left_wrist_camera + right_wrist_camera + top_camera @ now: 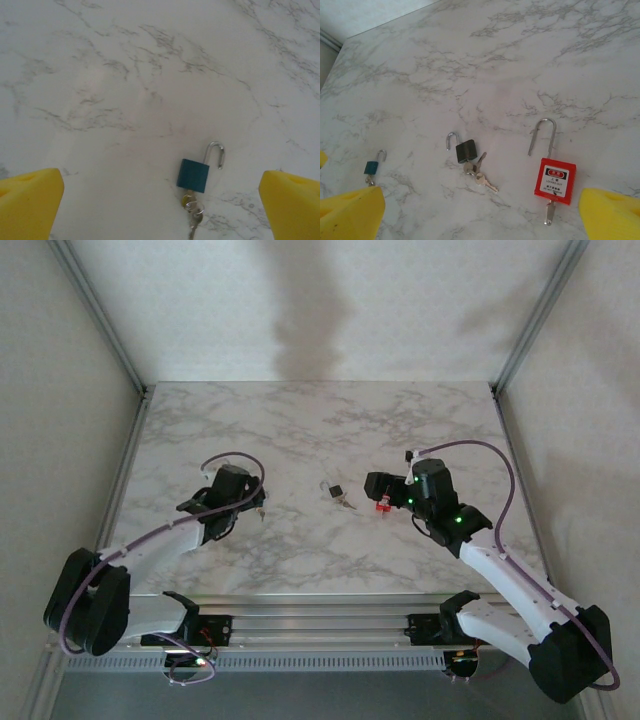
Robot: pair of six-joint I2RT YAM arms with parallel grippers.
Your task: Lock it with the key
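White marble-pattern table (300, 420), grey veins, three padlocks lying flat near its middle. Left arm (150, 545) and right arm (500, 565), black and white with purple cables, both reach in toward the locks.

Left gripper (161, 197): yellow fingers (30, 202) spread wide, holding nothing. Right gripper (480, 212): yellow fingers (610, 210) spread wide too, nothing held.

Red plastic-bodied padlock (555, 181), the biggest, lies just ahead of the right gripper. It has a white sticker with a red header band and black lines under it; the print is too small to read for sure. Its long steel shackle (543, 136) stands open, one leg free of the body. The long axis runs away from the right gripper, shackle at the far end, silver key (549, 212) in the base at the near end.

Small black padlock (466, 151), left of the red one at table centre, with the shackle hooked open at the far end. Its loose bunch of silver keys (480, 175) lies at the near side, touching the body.

Tiny teal padlock (193, 175), leftmost, lies ahead of the left gripper between its fingers. The shackle is open and points away, with a small key on a ring (194, 212) in the base, pointing toward the gripper. No writing visible on it.
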